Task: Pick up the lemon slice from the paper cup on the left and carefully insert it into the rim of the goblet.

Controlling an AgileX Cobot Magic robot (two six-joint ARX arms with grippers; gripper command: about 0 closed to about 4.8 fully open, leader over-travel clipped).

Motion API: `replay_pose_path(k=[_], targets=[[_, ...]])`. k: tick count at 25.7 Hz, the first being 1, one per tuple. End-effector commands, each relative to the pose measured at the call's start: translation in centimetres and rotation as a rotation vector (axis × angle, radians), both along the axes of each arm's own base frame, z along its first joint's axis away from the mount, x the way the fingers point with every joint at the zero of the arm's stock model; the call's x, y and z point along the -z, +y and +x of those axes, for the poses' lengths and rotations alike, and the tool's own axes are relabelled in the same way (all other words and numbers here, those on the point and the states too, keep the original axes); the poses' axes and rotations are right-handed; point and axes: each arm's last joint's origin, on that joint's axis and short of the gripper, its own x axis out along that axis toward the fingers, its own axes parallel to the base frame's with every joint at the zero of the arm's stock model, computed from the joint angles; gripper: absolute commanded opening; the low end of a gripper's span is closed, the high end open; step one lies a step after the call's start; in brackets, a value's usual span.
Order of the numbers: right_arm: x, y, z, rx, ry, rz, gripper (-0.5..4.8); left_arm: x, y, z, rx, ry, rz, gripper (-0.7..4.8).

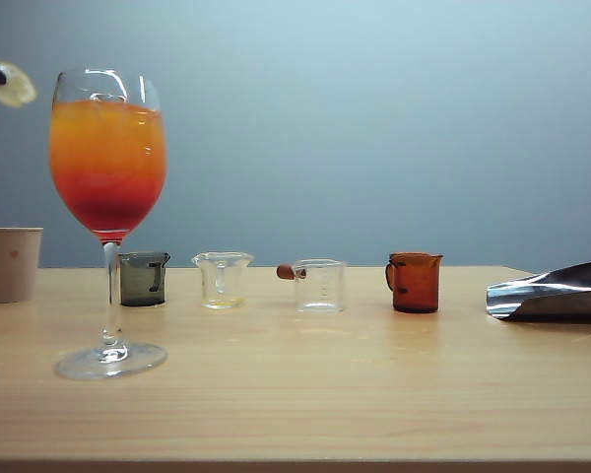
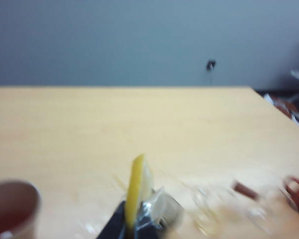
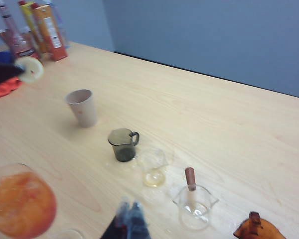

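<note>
While the slice is in the air, the scene reads so from left to right:

Left gripper (image 2: 135, 224): high at the far left edge, up and left of the goblet's rim; its jaws are closed on the lemon slice (image 1: 15, 86), which stands on edge between them.
Paper cup (image 1: 10, 263): on the desk (image 1: 305, 394) at the left, below the slice, upright.
Goblet (image 1: 107, 158): just right of the cup, upright, with an orange over red drink.
Small jugs: four in a row to the right, not part of the task.
Right gripper (image 3: 128, 211): high at the right, away from the goblet; I cannot tell its jaws.
Step in hand: carrying the slice to the goblet.
Next move: probably go right and down, so the slice's edge meets the thin rim gently.
</note>
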Motion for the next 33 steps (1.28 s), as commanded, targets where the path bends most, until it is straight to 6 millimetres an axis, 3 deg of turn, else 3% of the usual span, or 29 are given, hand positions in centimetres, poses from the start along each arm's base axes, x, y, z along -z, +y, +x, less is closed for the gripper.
replay_pose_path(k=[1,3,6,9,17,23,33], targets=[[-1.2,0.1,-0.9,-0.072,0.019,-0.011,-0.06,-0.6,-1.8,-2.2,0.056,0.070,0.036,-0.06],[-1.7,0.4,-1.4,-0.098,0.029,-0.025,-0.06,-1.4,-3.0,-3.5,0.086,0.068,0.058,-0.06],[-1.8,1.9,-3.0,-0.166,0.055,-0.053,-0.06,-3.5,-5.4,-7.1,0.135,0.026,0.085,-0.06],[-1.5,3.3,-4.2,-0.245,0.068,-0.076,-0.06,-4.5,-6.4,-9.7,0.199,-0.001,0.088,-0.06],[-0.4,5.2,-7.3,-0.392,0.140,-0.167,-0.06,-3.9,-7.2,-14.8,0.317,0.053,0.160,-0.06],[-0.7,5.8,-7.9,-0.420,0.113,-0.152,-0.06,-3.8,-8.1,-15.2,0.390,0.044,0.194,-0.06],[-0.9,5.8,-7.8,-0.408,0.088,-0.147,-0.06,-2.8,-10.0,-12.7,0.397,0.116,0.265,-0.06]])
